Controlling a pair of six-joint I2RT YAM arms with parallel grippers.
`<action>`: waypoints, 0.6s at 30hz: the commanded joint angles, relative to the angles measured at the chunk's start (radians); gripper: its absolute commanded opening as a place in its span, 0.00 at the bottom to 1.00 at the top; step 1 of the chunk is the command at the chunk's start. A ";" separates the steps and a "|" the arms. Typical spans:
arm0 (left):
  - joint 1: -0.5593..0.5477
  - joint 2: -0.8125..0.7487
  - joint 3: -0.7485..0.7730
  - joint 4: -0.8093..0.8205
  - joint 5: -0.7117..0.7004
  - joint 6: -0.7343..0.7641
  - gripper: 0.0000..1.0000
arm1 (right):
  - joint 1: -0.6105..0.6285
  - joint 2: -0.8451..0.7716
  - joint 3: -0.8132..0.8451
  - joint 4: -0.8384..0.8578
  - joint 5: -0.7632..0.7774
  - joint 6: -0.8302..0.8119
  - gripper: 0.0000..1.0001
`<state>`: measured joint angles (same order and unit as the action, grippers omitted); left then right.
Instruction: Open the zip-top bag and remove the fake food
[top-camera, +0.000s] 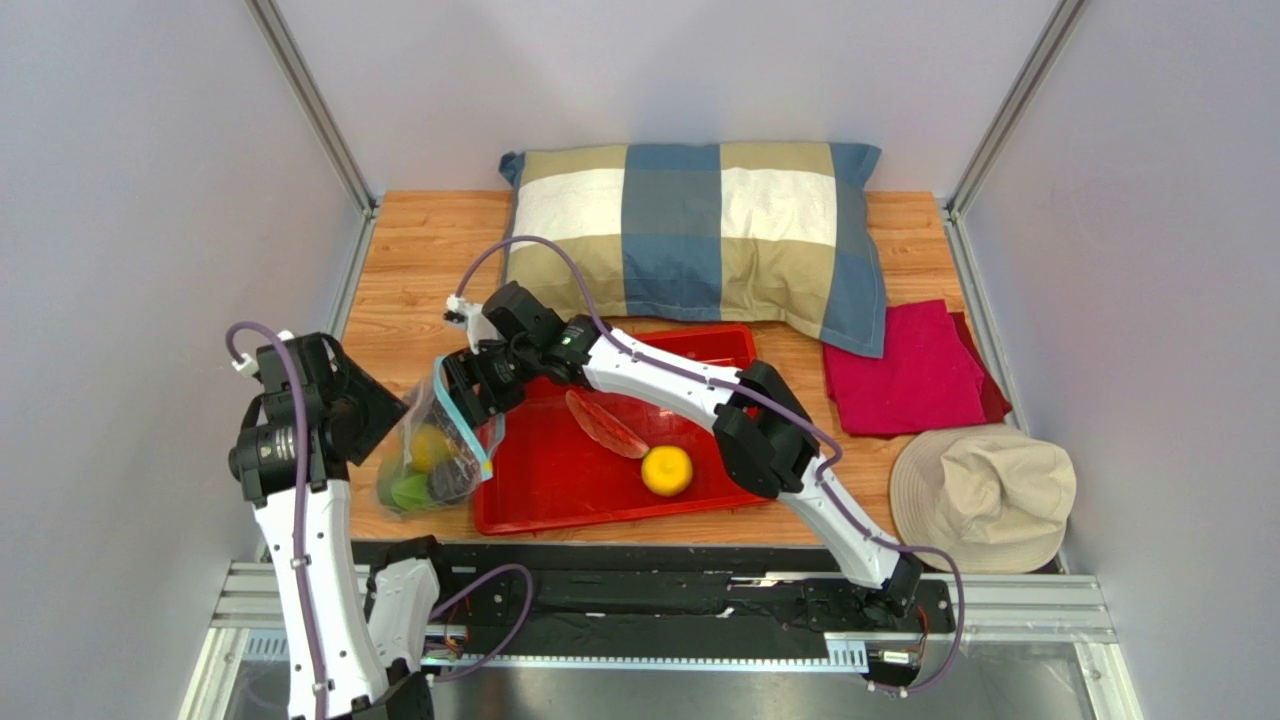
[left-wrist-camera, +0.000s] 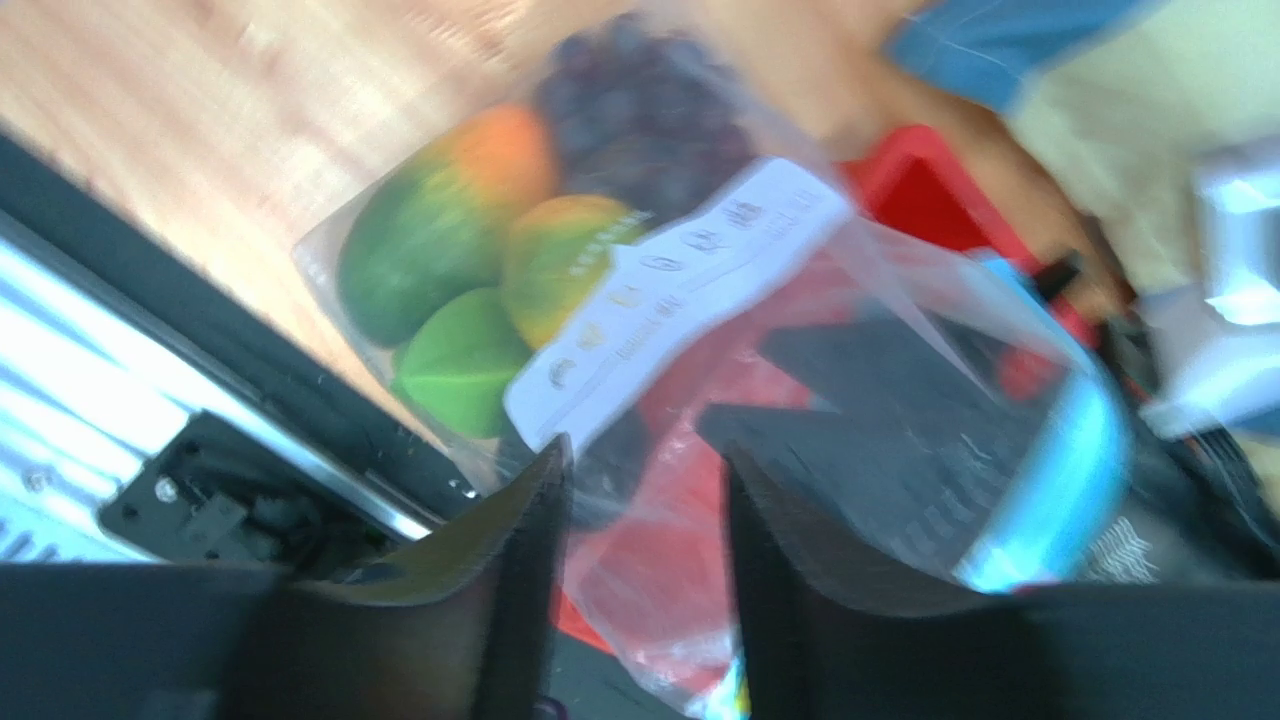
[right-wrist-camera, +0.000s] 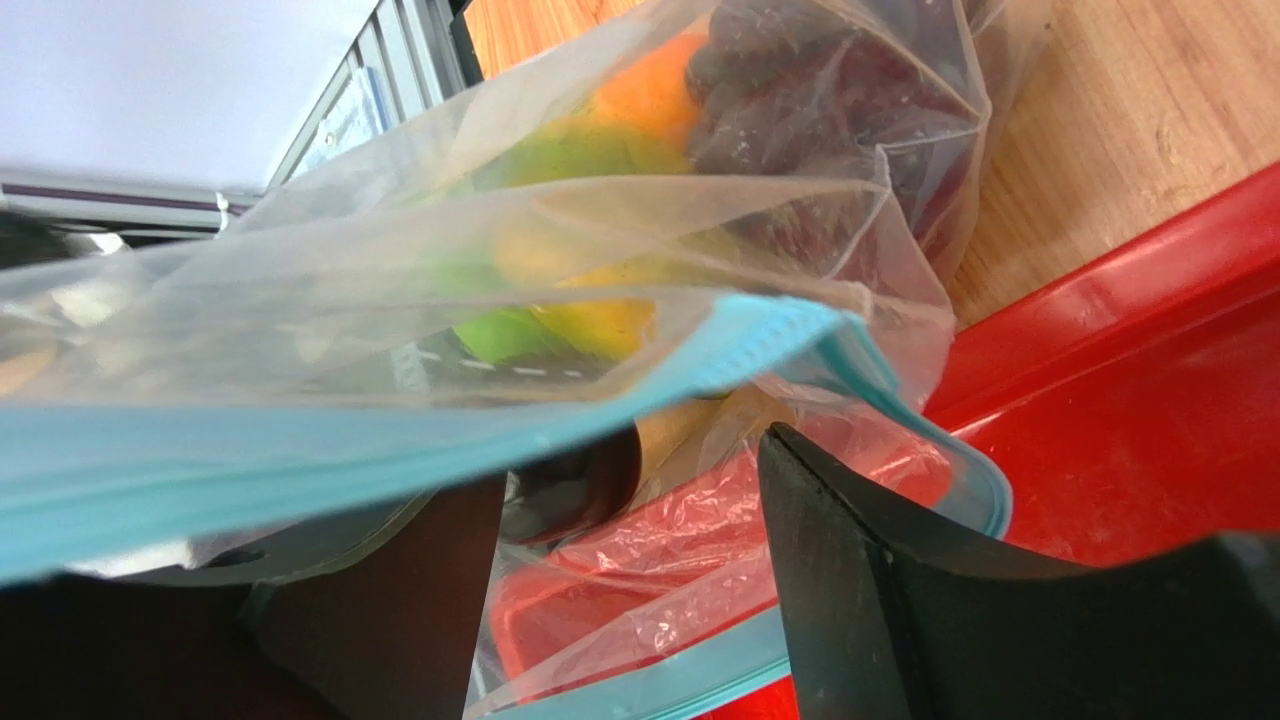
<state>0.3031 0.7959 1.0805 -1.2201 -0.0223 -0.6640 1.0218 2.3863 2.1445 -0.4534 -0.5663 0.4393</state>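
Visibly, zip-top bag (top-camera: 436, 450) mouth gapes, fake food (left-wrist-camera: 436, 248) inside; left claw (left-wrist-camera: 639, 480), right claw (right-wrist-camera: 624, 480) both spread.

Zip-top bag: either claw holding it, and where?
No clamped hold shows. The right claw gapes astride the blue zip rim of the zip-top bag; the left claw gapes clear of its film.

Motion-blurred left wrist view; zip-top bag (right-wrist-camera: 451, 300) cropped by right wrist view's left and top edges

Top external: fixed high at near edge, angled down over entire light wooden table (top-camera: 421, 225). Wrist views — both pressed close, from opposite sides; shared: clear crinkly plastic zip-top bag (left-wrist-camera: 631, 300), red plastic tray (right-wrist-camera: 1142, 345).
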 joint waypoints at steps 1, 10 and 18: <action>0.005 -0.047 0.108 0.027 0.166 0.066 0.66 | -0.017 -0.056 0.006 -0.033 0.013 0.079 0.65; -0.071 0.006 0.076 0.178 0.394 0.178 0.74 | -0.042 -0.136 -0.090 0.056 -0.050 0.271 0.52; -0.143 0.130 0.113 0.154 0.288 0.211 0.71 | -0.081 -0.219 -0.163 0.065 -0.079 0.325 0.50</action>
<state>0.1928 0.8791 1.1576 -1.0698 0.3279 -0.5014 0.9581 2.2681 1.9888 -0.4419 -0.6041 0.7162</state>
